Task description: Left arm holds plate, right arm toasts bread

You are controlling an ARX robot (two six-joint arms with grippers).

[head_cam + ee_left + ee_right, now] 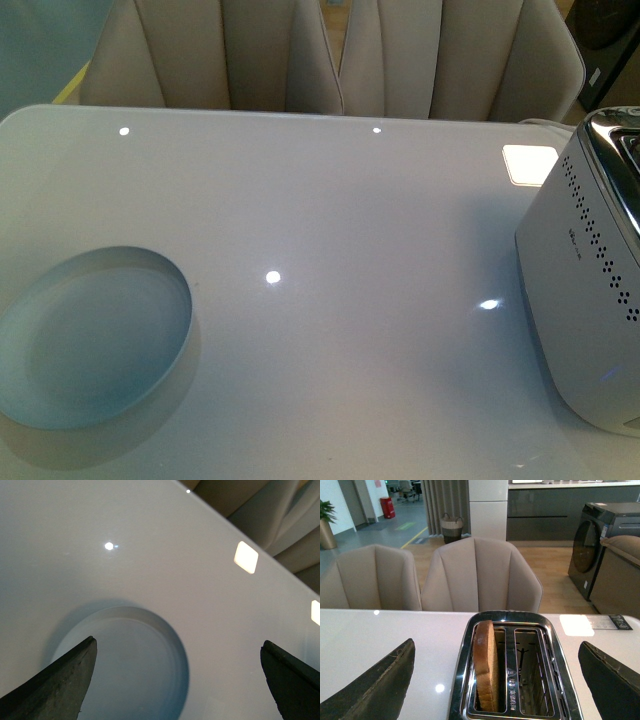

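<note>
At the near left of the glossy white worktop (330, 230), the pale bluish plate (90, 340) is lying flat and empty. The left pincer (177, 680) is hovering above it with its dark jaws spread wide, touching nothing, the plate showing under one jaw and reaching only partway across the gap. At the near right, the white toaster (585, 300) is standing on the worktop, well apart from the plate. The right pincer (497, 680) is hanging over its chrome top, jaws also wide and empty. The bread (486, 672) is standing upright in one of the two slots, its brown crust poking out above the rim. To lift it cleanly, the right pincer probably ought to be centring over the crust and closing on the slice's flat faces, while the left is gripping the plate by its rim. Beige chairs (330, 55) are standing beyond the far edge.
</note>
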